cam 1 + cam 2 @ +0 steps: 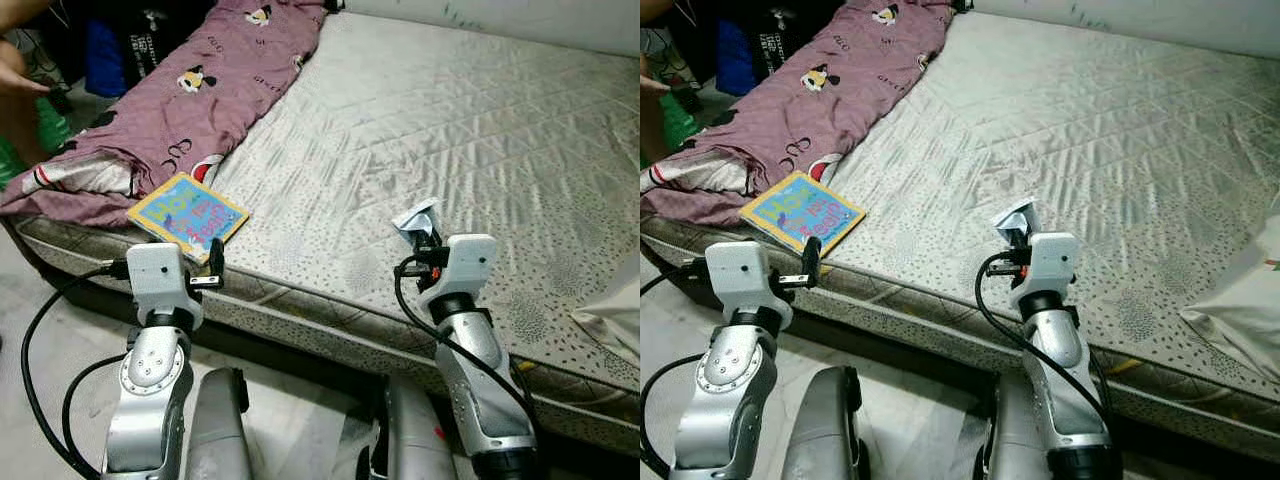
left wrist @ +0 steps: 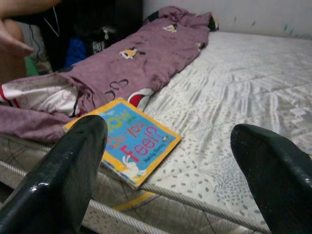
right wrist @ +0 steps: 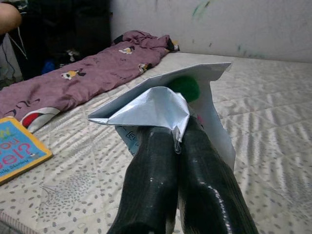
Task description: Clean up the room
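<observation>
One bare mattress (image 1: 480,150) carries one purple printed blanket (image 1: 200,90) bunched along its left side, soft and floppy and best gathered in a fold, and one children's board book (image 1: 187,217) flat at the near edge just beside the blanket, which looks stiff and light and could be taken by its overhanging edge. The left gripper (image 1: 214,268) hangs just before the book with its fingers spread wide and empty. The right gripper (image 3: 176,146) is pinched tight on one small crinkly foil wrapper (image 3: 156,105), featherlight and easily slipped, held above the mattress.
</observation>
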{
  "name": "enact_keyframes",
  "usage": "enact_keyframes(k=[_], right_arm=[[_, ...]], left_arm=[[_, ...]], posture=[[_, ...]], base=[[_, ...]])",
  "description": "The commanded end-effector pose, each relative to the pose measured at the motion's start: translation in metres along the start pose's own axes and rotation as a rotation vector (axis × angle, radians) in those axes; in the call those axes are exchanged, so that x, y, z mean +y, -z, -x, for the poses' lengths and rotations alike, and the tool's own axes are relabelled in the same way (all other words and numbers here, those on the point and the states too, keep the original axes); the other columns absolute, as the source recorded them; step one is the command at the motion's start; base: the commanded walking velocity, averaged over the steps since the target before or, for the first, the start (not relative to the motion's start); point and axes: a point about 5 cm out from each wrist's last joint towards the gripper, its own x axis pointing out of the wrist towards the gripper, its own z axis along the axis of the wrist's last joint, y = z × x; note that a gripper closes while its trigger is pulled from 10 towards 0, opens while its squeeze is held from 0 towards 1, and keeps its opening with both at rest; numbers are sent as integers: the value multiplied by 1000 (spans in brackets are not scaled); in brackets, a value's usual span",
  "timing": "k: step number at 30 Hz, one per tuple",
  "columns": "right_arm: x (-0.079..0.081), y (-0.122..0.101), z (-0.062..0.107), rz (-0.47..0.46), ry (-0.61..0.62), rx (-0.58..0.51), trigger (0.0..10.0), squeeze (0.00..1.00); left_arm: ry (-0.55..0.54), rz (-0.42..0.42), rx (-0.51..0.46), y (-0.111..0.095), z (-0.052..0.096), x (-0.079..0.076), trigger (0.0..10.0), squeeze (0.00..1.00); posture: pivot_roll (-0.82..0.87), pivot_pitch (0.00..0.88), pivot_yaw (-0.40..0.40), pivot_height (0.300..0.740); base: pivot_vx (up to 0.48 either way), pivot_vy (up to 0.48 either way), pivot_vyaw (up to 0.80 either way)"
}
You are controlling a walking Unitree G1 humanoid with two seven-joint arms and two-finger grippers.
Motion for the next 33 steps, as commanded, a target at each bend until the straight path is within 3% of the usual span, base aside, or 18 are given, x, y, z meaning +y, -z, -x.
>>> enact_keyframes(k=[1,23,33], right_arm=[[-1,-4,1,7,10,0,10000,0],[0,-2,-1,-2,20,49,10000,0],[-2,1,-1,2,27,62,10000,0]], left_arm=[[10,-4,-6,-1,-1,-2,10000,0],[13,-7,-15,1,-7,-5,10000,0],[5,14,9,5,-10,-5,10000,0]], posture=[[-7,27,-22,600],[-7,24,-27,738],[-7,20,-25,740]], base=[[0,0,0],[0,0,0],[0,0,0]])
